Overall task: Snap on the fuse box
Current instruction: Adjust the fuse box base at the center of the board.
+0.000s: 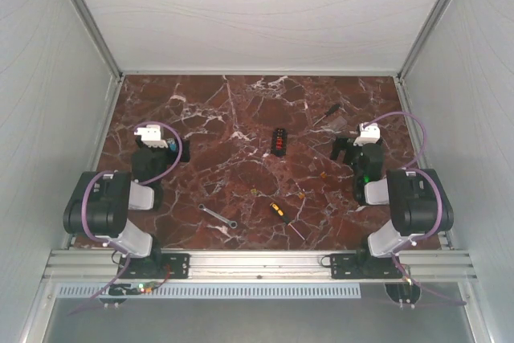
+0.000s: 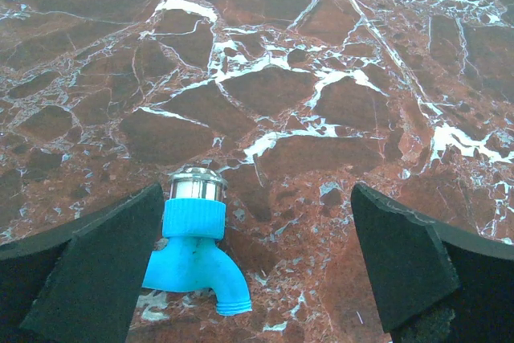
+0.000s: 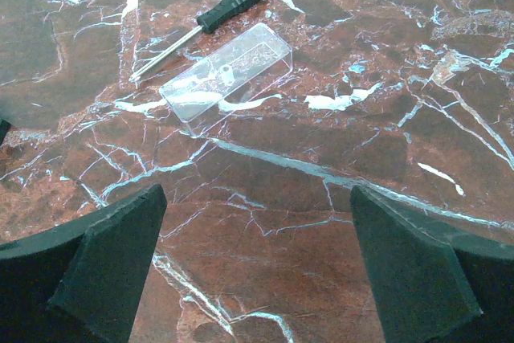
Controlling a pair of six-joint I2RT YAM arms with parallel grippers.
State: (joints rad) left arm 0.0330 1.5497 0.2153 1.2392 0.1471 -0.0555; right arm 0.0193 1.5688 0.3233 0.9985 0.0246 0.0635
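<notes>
- While the left hand [image 2: 257, 267] and right hand [image 3: 257, 267] both hang released and empty, the fuse box [image 1: 278, 142] sits mid-frame in the top view, red fuses bare.
- Its clear cover [image 3: 229, 78] lies upper left in the right wrist view, just beside a black screwdriver [image 3: 237, 2]; pinching it across the narrow sides looks safest.
- The left hand could steady the box on the desk [image 1: 209, 110].

Soft even light all over, hardly any shadows on the worktop [image 1: 241, 158], top view's kinda low-res so small bits smear, both wrist views sharper with a cool bluish tint.
</notes>
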